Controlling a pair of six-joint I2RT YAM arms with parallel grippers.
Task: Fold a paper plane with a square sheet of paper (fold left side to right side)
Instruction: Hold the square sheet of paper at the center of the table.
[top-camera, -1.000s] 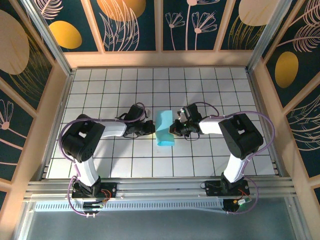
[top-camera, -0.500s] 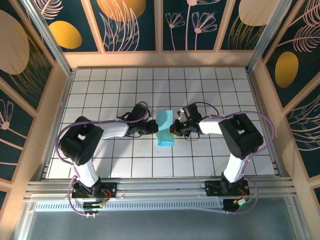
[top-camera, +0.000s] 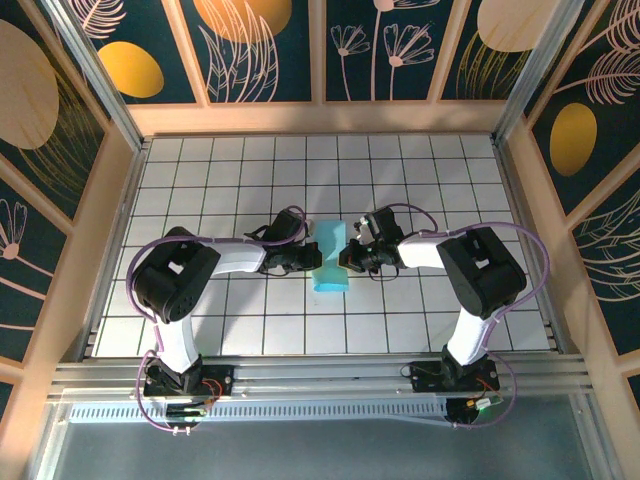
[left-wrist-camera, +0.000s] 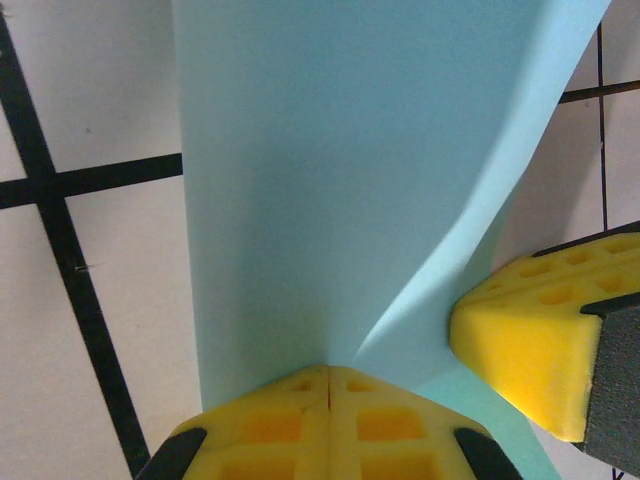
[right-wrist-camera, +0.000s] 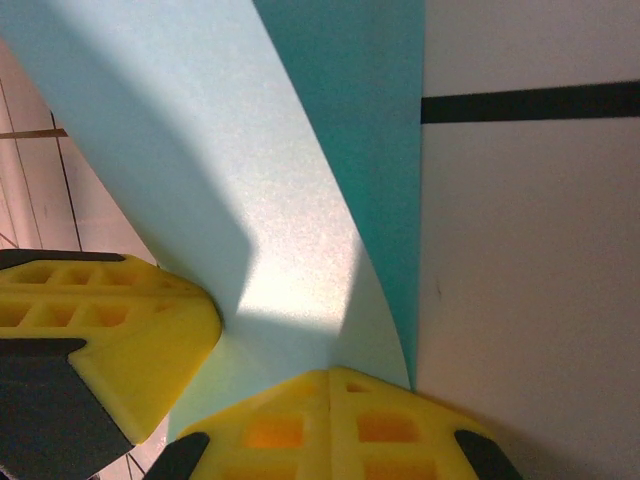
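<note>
— At the middle of the gridded table (top-camera: 430, 320), what lies there?
— The square sheet of paper (top-camera: 330, 256), light cyan, folded over into a narrow strip that runs away from the arms' bases. One layer curves up off the tiles rather than lying flat.
— And the arms?
— One on each side. The left gripper (top-camera: 304, 259) meets the strip's left edge and the right gripper (top-camera: 350, 256) its right edge, facing each other across it.
— Jaws?
— Both clenched. From the left wrist, the yellow pads (left-wrist-camera: 270, 420) are pressed together with no gap, tips against the paper where a raised fold runs into them. The right gripper's pads (right-wrist-camera: 390, 420) are just as tight, tips at the paper's edge.
— Is paper nipped between either pair?
— I cannot tell; the tips touch it, no more is clear.
— How near are the two grippers?
— Close: each wrist camera catches the other's yellow finger just beside its own.
</note>
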